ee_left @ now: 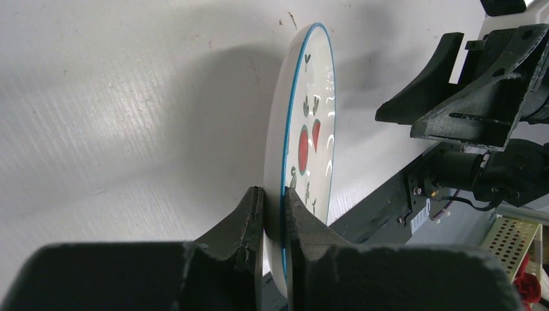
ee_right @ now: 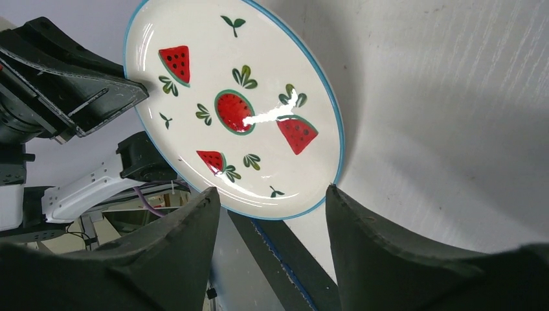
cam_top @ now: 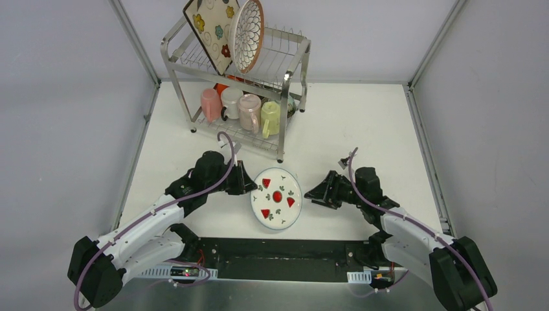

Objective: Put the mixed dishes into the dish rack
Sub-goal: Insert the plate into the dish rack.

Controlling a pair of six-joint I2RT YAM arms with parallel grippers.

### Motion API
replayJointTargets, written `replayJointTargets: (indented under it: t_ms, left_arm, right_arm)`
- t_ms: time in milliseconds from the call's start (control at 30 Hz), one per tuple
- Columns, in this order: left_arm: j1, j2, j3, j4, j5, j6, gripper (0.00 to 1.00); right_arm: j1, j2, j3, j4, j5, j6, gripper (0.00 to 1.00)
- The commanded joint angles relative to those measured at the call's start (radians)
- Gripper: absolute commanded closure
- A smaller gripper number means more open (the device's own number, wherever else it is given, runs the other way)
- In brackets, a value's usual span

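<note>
Pinches the rim of the round white blue-edged plate with red watermelon marks (ee_right: 246,110) in the left gripper (ee_left: 273,197), tilted on edge. Holds the right gripper (ee_right: 272,194) spread just off the opposite rim, gripping nothing. Likely the carrying step: calls for lifting beyond the jaws to the shiny steel wire dish rack (cam_top: 282,129), slotting beside two standing plates (cam_top: 248,35), above the mugs (cam_top: 249,111).

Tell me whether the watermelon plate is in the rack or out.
Out. The watermelon plate is held short of the dish rack, its rim pinched in the left gripper.
</note>
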Motion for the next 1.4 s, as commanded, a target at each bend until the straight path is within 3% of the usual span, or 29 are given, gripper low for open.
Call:
replayJointTargets:
  t_ms: [0,233,433,567,733,1033,1233,1367]
  left_arm:
    - [-0.006,-0.028,0.024,0.102,0.027,-0.035,1.0]
    - [-0.006,-0.023,0.04,0.06,0.001,0.024,1.0]
    - [-0.006,-0.056,0.06,0.076,0.013,0.075,1.0]
    - [-0.006,-0.084,0.055,0.091,0.026,0.096,1.0]
    - [-0.006,-0.106,0.031,0.133,0.043,0.101,1.0]
    - [-0.006,-0.107,0.007,0.15,0.048,0.104,1.0]
    - [-0.006,-0.123,0.008,0.145,0.027,0.093,1.0]
    - [-0.006,-0.135,0.025,0.082,-0.02,0.075,1.0]
  right_arm:
    - [0.006,0.019,0.004,0.064,-0.003,-0.02,0.37]
    - [0.006,0.053,0.022,0.064,0.024,-0.064,0.35]
    - [0.006,0.15,0.12,0.09,0.06,-0.265,0.28]
    - [0.006,0.291,0.162,0.236,0.002,-0.352,0.24]
    - [0.006,0.529,0.235,0.446,-0.147,-0.348,0.23]
    - [0.014,0.883,0.29,0.983,-0.35,-0.15,0.39]
    - [0.028,0.935,0.28,1.055,-0.379,-0.117,0.53]
    - [0.027,0.897,0.265,1.093,-0.384,-0.056,0.75]
